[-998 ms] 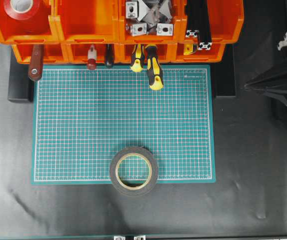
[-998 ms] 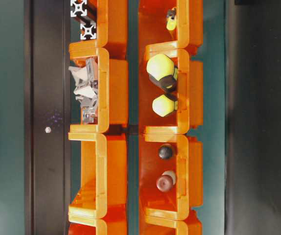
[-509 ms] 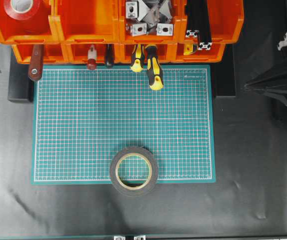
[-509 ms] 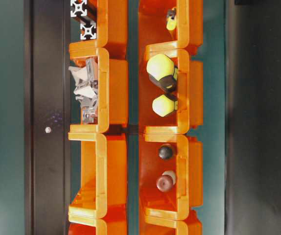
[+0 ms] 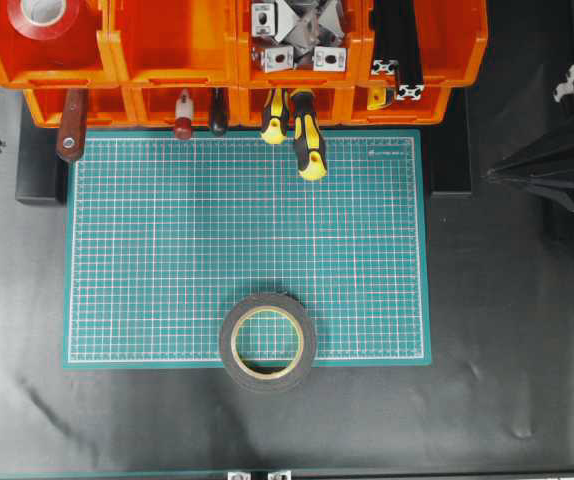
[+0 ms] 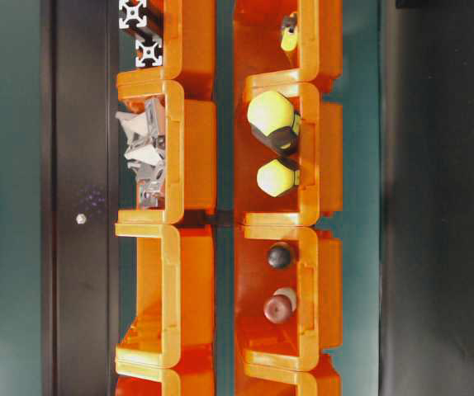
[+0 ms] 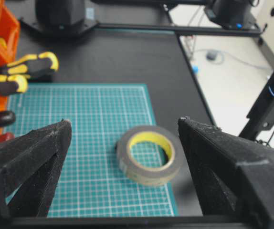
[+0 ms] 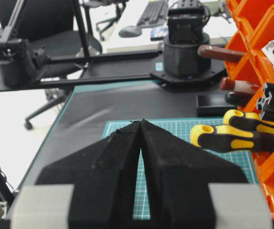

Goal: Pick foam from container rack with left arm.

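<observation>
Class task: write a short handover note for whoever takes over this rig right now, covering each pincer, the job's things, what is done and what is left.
Left pincer: open, holding nothing, with the foam lying ahead between its fingers.
Right pincer: shut, holding nothing, parked at the right side.
The foam lies flat on the near edge of the green cutting mat, well away from the container rack.
Done: foam is out of the rack and set down.
Left: nothing obvious; confirm whether the foam stays there.
</observation>
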`<action>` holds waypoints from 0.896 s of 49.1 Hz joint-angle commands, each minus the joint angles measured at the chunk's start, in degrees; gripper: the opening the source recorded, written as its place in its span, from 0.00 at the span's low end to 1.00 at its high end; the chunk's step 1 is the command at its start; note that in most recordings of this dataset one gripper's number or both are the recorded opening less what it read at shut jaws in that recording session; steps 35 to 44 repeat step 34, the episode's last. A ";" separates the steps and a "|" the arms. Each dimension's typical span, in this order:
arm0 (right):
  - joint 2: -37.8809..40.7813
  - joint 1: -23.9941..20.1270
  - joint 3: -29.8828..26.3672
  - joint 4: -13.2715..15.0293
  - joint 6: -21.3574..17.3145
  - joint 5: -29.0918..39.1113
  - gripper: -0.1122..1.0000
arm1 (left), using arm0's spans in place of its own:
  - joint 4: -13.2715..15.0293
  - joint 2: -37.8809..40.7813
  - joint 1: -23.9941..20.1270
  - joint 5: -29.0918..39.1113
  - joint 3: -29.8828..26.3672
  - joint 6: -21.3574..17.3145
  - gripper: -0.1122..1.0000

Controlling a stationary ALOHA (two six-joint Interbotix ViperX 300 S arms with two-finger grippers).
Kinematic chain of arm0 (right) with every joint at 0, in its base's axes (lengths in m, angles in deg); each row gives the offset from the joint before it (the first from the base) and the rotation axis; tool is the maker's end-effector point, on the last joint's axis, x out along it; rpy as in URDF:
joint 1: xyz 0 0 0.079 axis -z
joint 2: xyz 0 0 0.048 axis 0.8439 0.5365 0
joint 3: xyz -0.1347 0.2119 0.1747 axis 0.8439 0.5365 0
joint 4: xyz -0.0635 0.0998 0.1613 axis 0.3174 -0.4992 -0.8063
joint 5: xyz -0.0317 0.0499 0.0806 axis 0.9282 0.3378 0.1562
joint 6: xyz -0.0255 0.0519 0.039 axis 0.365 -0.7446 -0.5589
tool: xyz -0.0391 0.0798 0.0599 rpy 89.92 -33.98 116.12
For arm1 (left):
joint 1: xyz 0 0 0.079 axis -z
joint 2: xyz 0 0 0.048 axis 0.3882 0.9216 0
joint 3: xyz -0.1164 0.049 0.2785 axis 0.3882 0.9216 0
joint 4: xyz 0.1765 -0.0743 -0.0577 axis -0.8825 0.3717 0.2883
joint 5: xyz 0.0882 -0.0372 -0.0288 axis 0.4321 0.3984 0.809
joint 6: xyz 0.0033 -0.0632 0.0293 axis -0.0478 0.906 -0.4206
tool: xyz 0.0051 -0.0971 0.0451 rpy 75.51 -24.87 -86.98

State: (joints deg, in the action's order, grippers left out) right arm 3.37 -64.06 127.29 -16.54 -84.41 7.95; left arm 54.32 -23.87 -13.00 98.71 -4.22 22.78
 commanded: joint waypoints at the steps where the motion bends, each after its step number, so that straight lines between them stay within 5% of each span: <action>1: 0.44 0.00 -0.62 -0.09 -0.09 -0.44 0.10 | -0.18 0.44 -0.18 -0.70 -0.53 0.09 0.88; 44: 0.35 -0.09 0.09 -0.18 -0.18 -0.62 0.10 | -0.18 -1.05 -0.18 -0.70 2.11 0.70 0.88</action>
